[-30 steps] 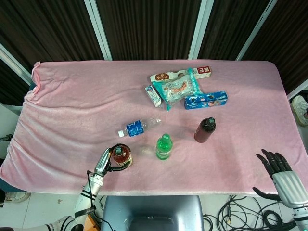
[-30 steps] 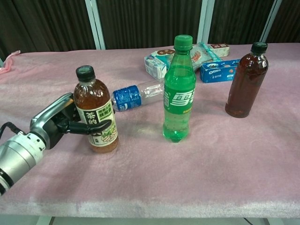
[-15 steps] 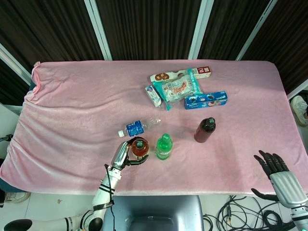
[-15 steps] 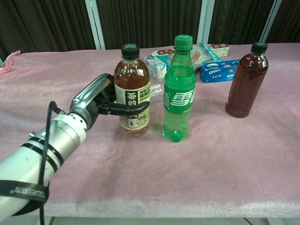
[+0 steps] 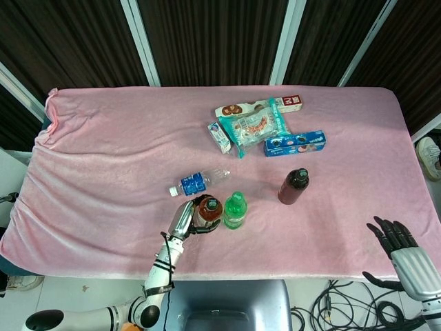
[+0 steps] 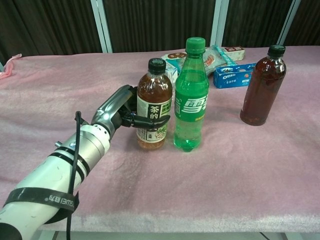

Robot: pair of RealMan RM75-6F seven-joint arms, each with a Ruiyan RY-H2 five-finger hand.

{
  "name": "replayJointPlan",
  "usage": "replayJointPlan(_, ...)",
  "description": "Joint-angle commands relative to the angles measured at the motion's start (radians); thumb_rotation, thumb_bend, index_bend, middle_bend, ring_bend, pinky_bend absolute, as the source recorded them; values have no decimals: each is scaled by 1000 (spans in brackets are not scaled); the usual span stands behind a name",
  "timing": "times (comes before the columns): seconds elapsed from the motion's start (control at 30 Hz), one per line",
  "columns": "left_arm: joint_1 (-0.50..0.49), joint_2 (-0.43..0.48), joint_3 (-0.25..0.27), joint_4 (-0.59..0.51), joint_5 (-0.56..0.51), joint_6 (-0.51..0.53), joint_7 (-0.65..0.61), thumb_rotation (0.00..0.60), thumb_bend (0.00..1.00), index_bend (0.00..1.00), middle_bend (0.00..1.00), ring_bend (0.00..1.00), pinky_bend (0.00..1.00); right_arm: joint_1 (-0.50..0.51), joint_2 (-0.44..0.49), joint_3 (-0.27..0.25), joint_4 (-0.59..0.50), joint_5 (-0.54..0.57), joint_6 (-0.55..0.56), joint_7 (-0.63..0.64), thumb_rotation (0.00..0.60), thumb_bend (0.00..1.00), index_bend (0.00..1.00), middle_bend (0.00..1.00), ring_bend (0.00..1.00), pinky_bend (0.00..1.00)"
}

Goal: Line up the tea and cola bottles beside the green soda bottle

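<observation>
Near the front edge of the table (image 6: 260,170), the tea bottle (image 6: 154,106) stands upright on the pink cloth, just to the left of the green soda bottle (image 6: 190,97); whether the two bottles touch cannot be told. Both carry their caps, black on the tea, green on the soda. The left hand (image 6: 120,112) grips the tea bottle from its left side, with dark fingers (image 6: 150,122) wrapped across the label. From the head view the same hand (image 5: 185,218) reaches up from the near edge of the table to the tea bottle (image 5: 209,210), which sits close beside the green soda bottle (image 5: 235,209).

Further right, well apart from this pair, the cola bottle (image 6: 262,86) stands upright with a black cap. Behind the tea bottle a water bottle (image 5: 199,181) with a blue label lies on its side. Toward the back of the table lie a blue cookie box (image 6: 234,75), a clear snack bag (image 5: 253,125), a small carton (image 5: 219,136) and a red-and-white box (image 5: 292,102).

The right hand (image 5: 397,241) hangs off the front right corner of the table, fingers spread and holding nothing.
</observation>
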Motion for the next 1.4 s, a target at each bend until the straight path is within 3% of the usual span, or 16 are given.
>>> replayJointPlan(0.03,-2,-4,3,7,1,-1,1,600,570,776,817,561,396,0,1,-1,0,-3,0,0,600,299,0,0,0,95)
replayJointPlan(0.37,-8,-12,5,42,-9,-28,-25,600,535,761,805,540,346,0,1,-1,1,-2,0,2,600,298,0,0,0,95)
replayJointPlan(0.67,-9,-4,12,47,-6,-44,-45,600,441,672,666,424,265,-1,1,0,1,-1,3,2,600,298,0,0,0,95)
replayJointPlan(0.87,-7,3,17,43,-1,-47,-56,600,412,552,574,340,221,-4,2,0,2,-3,9,6,600,299,0,0,0,95)
replayJointPlan(1.1,-8,9,21,45,11,-47,-76,600,394,325,446,236,154,-4,1,0,2,-5,11,5,600,298,0,0,0,96)
replayJointPlan(1.4,-8,8,24,54,19,-38,-81,600,391,203,353,163,103,-3,0,-1,1,-6,8,1,600,299,0,0,0,95)
